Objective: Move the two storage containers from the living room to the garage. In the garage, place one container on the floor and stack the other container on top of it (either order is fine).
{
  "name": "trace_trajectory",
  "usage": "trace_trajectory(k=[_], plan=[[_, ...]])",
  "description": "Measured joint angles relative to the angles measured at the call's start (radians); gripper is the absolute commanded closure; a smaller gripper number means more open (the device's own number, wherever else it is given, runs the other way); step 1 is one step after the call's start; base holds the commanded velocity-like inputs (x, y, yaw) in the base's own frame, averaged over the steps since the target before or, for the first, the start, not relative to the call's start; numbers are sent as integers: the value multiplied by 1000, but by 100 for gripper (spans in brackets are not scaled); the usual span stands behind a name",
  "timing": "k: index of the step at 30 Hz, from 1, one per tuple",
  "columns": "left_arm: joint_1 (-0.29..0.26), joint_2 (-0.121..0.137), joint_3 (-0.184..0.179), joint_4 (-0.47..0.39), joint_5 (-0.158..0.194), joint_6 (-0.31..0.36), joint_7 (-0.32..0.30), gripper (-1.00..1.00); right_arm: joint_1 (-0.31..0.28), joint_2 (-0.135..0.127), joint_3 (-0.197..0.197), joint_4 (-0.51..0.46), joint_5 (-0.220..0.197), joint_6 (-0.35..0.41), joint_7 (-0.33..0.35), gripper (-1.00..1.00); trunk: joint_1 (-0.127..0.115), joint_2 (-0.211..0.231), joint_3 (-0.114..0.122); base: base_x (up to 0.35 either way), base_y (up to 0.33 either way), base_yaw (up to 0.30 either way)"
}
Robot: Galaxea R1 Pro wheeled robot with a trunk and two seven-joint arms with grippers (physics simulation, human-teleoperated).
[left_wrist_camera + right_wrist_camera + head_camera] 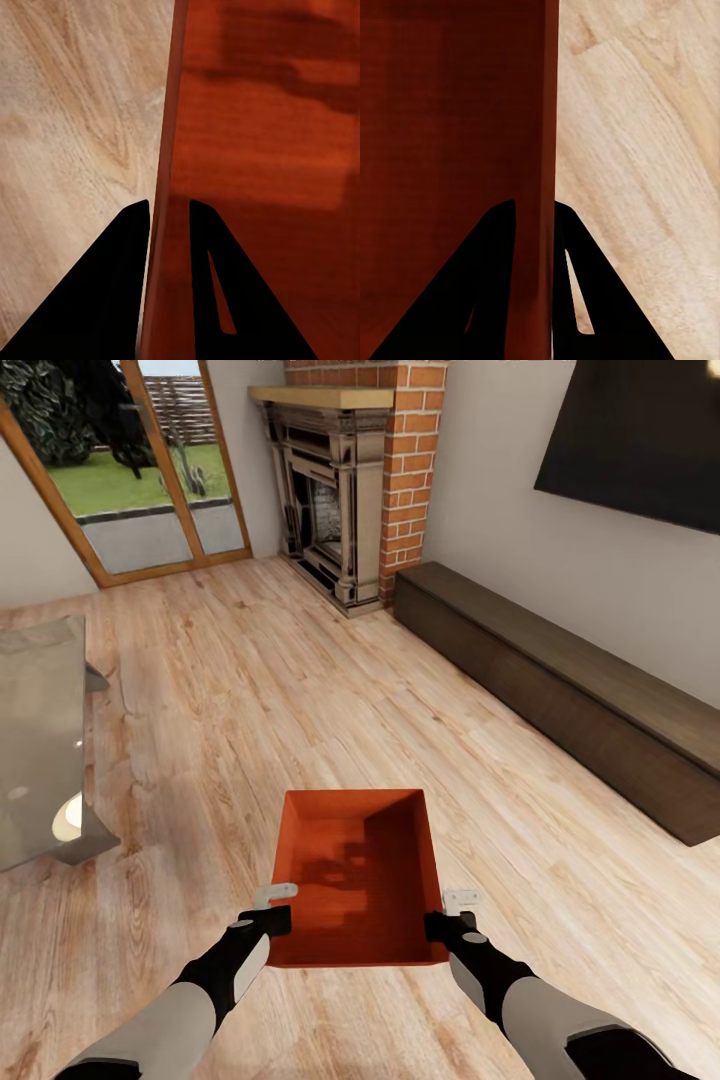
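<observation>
One red-orange open-topped storage container [360,875] is held level in front of me above the light wood plank floor of the living room. My left gripper [272,918] is shut on its left wall near the close corner, one finger inside and one outside. In the left wrist view the black fingers [120,285] straddle that wall [166,187]. My right gripper [443,922] is shut on the right wall in the same way, and in the right wrist view its fingers [487,285] clamp the wall [546,150].
A brick fireplace [345,490] stands ahead, with a long dark low cabinet [560,690] along the right wall under a black panel [640,435]. A grey low table [40,740] sits at the left. Glass patio doors [150,470] are at the back left.
</observation>
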State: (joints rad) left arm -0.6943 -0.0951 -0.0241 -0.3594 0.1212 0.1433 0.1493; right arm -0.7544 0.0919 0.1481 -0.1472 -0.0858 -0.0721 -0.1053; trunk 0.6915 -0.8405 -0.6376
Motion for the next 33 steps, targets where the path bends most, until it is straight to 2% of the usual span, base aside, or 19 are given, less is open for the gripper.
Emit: trace_trajectory(k=[33], plan=[[0, 0, -2, -1, 1, 9, 3, 100, 0, 0, 2, 2, -3, 5, 0, 100, 0, 0, 51, 0, 0, 0]])
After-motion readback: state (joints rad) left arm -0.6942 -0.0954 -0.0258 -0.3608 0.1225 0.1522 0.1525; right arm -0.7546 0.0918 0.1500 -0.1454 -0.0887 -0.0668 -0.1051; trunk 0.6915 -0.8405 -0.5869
